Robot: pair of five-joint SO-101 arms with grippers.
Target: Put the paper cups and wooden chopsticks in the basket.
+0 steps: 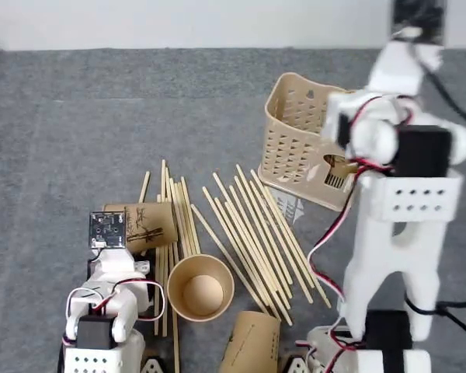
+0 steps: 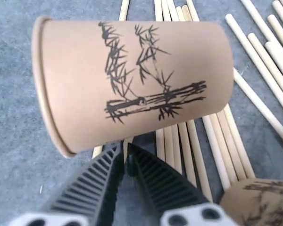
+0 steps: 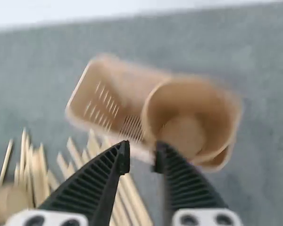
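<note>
A paper cup (image 2: 132,80) with a bamboo print lies on its side across wooden chopsticks (image 2: 179,141). My left gripper (image 2: 126,157) is shut and empty, its tips just short of that cup's side. In the high view this cup (image 1: 144,225) lies ahead of the left arm (image 1: 109,303). Another cup (image 1: 200,287) stands upright, and a third cup (image 1: 252,342) lies near the front edge. Many chopsticks (image 1: 252,237) fan across the mat. My right gripper (image 3: 141,153) hangs open above the beige basket (image 3: 108,103), close to a cup (image 3: 188,122) that sits inside it.
The tall white right arm (image 1: 396,217) stands beside the basket (image 1: 295,132) with red and white cables along it. The grey mat (image 1: 101,116) covers the table, with open room at the back left.
</note>
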